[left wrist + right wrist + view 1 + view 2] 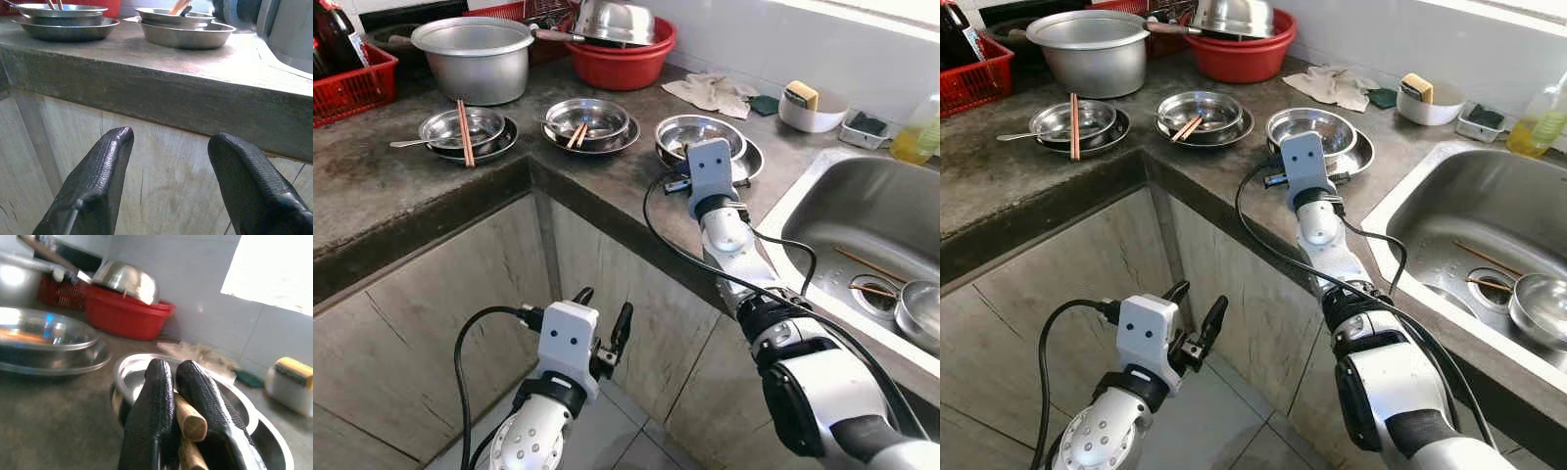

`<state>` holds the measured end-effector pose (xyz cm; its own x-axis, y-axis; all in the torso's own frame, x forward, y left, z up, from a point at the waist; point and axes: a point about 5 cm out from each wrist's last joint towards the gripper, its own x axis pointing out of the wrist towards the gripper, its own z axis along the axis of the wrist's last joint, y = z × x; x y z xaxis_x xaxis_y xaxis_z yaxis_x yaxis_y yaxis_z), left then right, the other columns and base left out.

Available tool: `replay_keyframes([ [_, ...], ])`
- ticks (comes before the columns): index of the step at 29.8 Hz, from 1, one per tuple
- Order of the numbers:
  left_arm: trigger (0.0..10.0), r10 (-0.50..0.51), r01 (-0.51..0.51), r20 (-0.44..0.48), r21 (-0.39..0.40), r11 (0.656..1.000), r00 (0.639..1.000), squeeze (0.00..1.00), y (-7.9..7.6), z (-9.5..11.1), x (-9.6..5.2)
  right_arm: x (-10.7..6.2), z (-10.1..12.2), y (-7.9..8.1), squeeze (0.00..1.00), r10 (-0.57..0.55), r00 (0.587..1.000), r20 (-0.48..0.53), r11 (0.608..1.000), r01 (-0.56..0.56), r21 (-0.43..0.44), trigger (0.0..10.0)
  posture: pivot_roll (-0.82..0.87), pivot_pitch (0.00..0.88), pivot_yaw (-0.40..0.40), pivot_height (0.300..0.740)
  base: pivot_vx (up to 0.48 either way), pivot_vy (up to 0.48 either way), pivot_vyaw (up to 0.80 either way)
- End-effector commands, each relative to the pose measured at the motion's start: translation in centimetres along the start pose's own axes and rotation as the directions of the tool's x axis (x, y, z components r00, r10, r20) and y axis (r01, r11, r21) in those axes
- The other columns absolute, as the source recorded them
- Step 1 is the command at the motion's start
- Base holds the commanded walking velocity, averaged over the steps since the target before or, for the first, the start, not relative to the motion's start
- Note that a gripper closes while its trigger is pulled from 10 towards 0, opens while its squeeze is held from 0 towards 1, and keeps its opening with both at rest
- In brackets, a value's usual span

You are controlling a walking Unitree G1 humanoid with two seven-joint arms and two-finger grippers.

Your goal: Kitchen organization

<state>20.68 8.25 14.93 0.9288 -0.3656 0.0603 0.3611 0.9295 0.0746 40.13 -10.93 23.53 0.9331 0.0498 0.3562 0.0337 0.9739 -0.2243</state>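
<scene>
On the stone counter (401,186), right tool (177,396) pinches wooden chopsticks (190,418) over a steel bowl (700,134); left tool (171,186) spread.

A dark grey stone worktop (401,186) turns a corner above pale wood-grain cabinet fronts (431,323). White tiled wall (822,49) behind, grey tiled floor (607,431) below, daylight from the right.
</scene>
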Motion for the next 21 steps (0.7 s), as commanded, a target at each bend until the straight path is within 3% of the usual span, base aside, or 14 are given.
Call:
replay_keyframes([
  [1,10.0,0.008,-0.008,0.002,-0.001,1.000,1.000,0.00,0.0,0.0,0.1,0.6,1.7,-1.1,0.00,-0.054,0.996,0.070,0.998,0.053,0.014,0.0,0.08,0.101,-0.092,0.740,0.000,0.000,0.00],
  [7,10.0,0.010,-0.010,0.012,0.004,1.000,1.000,0.00,0.2,0.1,0.4,0.3,4.1,-2.5,0.00,-0.127,0.976,0.178,0.992,0.123,0.037,0.0,0.08,0.090,-0.088,0.740,0.000,0.000,0.00],
  [11,10.0,0.013,-0.013,0.015,0.007,1.000,1.000,0.00,0.4,0.1,0.6,-1.0,5.0,-2.8,0.00,-0.137,0.965,0.222,0.990,0.128,0.054,0.0,0.08,0.081,-0.084,0.740,0.000,0.000,0.00],
  [14,10.0,0.013,-0.013,0.025,0.007,1.000,1.000,0.00,0.4,0.2,0.9,-3.5,5.5,-2.9,0.00,-0.137,0.957,0.255,0.990,0.122,0.072,0.0,0.07,0.067,-0.080,0.740,0.000,0.000,0.00],
  [16,10.0,0.011,-0.011,0.031,0.007,1.000,0.999,0.00,0.5,0.2,1.0,-5.0,5.5,-2.8,0.00,-0.133,0.957,0.257,0.990,0.117,0.075,4.9,0.06,0.062,-0.074,0.740,0.000,0.000,0.00],
  [17,10.0,0.011,-0.011,0.034,0.006,1.000,0.999,0.00,0.5,0.3,1.1,-5.7,5.6,-2.8,0.00,-0.130,0.958,0.257,0.991,0.114,0.076,4.9,0.06,0.062,-0.074,0.740,0.000,0.000,0.00],
  [18,10.0,0.011,-0.011,0.042,0.006,1.000,0.999,0.00,0.5,0.3,1.3,-7.2,5.4,-2.7,0.00,-0.118,0.963,0.243,0.992,0.103,0.074,10.0,0.06,0.053,-0.072,0.740,0.000,0.000,0.00],
  [20,10.0,0.011,-0.011,0.043,0.006,1.000,0.999,0.00,0.6,0.3,1.4,-7.7,5.3,-2.7,0.00,-0.115,0.965,0.236,0.992,0.101,0.074,10.0,0.05,0.047,-0.067,0.740,0.000,0.000,0.00],
  [21,10.0,0.010,-0.010,0.046,0.006,1.000,0.999,0.00,0.6,0.3,1.5,-9.1,4.9,-2.8,0.00,-0.113,0.968,0.225,0.993,0.102,0.060,10.0,0.05,0.043,-0.062,0.740,0.000,0.000,0.00],
])
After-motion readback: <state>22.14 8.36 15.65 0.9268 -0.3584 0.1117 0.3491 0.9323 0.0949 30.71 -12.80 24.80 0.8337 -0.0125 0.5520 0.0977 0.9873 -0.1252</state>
